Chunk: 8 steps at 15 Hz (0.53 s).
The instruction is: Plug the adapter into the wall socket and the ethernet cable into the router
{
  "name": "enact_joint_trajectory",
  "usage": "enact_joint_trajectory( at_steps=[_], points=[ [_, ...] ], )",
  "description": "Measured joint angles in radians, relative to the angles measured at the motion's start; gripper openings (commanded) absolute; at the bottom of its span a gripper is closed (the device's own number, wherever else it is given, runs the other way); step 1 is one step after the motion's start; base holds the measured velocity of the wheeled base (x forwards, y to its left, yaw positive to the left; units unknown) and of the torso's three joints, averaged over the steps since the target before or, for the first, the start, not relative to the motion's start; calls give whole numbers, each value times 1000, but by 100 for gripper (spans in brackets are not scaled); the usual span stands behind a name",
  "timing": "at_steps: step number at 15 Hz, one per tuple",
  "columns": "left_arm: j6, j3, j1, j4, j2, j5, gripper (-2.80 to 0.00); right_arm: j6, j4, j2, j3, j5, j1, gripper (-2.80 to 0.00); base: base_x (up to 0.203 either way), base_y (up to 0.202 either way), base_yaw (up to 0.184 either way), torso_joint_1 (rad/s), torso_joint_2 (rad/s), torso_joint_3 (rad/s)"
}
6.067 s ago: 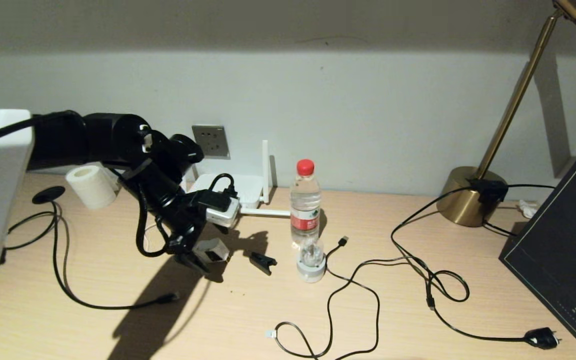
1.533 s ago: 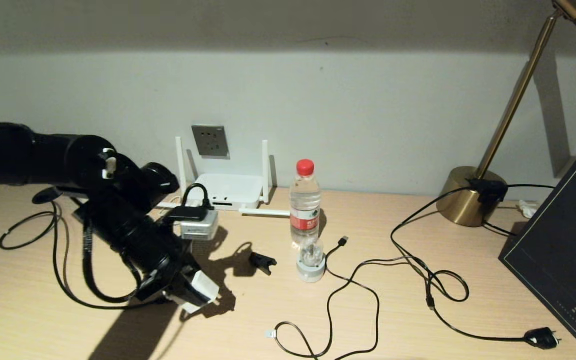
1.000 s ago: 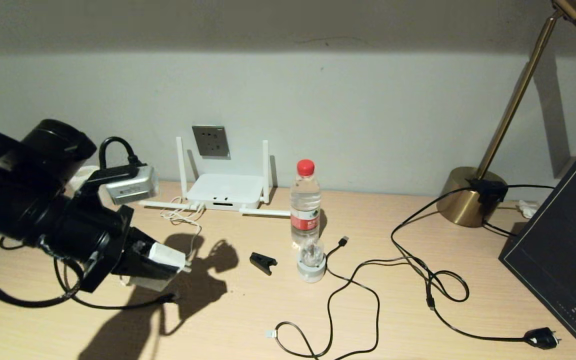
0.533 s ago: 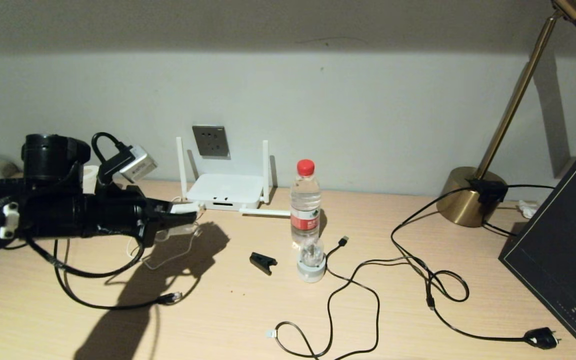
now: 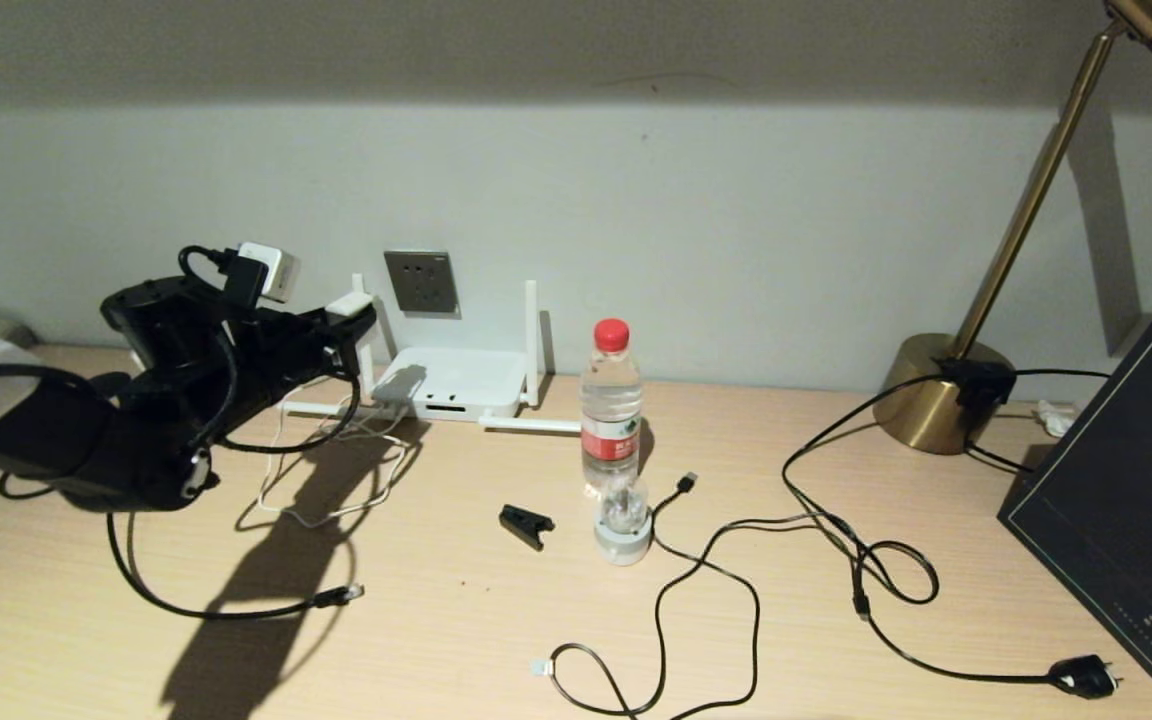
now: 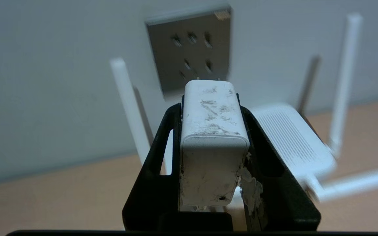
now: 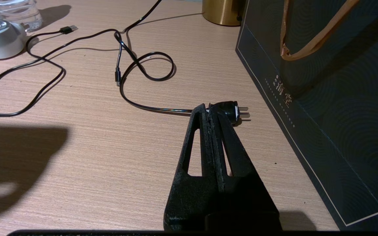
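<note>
Left gripper (image 5: pixel 351 312): raised above the light wooden bench (image 5: pixel 496 620), pointing toward the wall, just left of the square grey metallic wall socket (image 5: pixel 421 281). Its black fingers (image 6: pixel 162 137) are clamped on the two sides of the small white cube-shaped adapter (image 6: pixel 212 137), whose scuffed body faces the wrist camera. In the left wrist view the adapter's front end sits directly before the lower part of the socket plate (image 6: pixel 192 49); whether it touches the plate cannot be told. A thin white cord (image 5: pixel 336 490) hangs from the gripper area and loops on the bench in front of the flat white rectangular router (image 5: pixel 451 382).

Router: on the bench against the wall, directly below the socket, two stick antennas upright, others lying flat along the bench.

Long black ethernet cable (image 5: pixel 206 605): lying on the bench at the left, its plug end (image 5: pixel 346 594) resting free, well apart from the router.

Right gripper (image 7: pixel 213 113): low over the bench beside a dark paper bag (image 7: pixel 333 98), fingers pressed together, holding nothing. A black mains plug (image 7: pixel 231 111) lies just beyond the fingertips.

Other items on the bench: clear plastic water bottle with red cap (image 5: pixel 610 400), small black clip (image 5: pixel 524 523), thin black USB-tipped cable (image 5: pixel 671 560), brass lamp base (image 5: pixel 936 395)
</note>
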Motion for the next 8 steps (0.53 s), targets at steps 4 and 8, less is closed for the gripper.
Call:
enact_joint_trajectory(
  at_steps=[4, 8],
  points=[
    [-35, -195, -2, -33, 132, 46, -280, 0, 0, 0, 0, 0, 0, -280, 0, 0, 0, 0, 0, 0],
    [-61, -257, -50, -37, 208, 86, -280, 0, 0, 0, 0, 0, 0, -280, 0, 0, 0, 0, 0, 0]
  ],
)
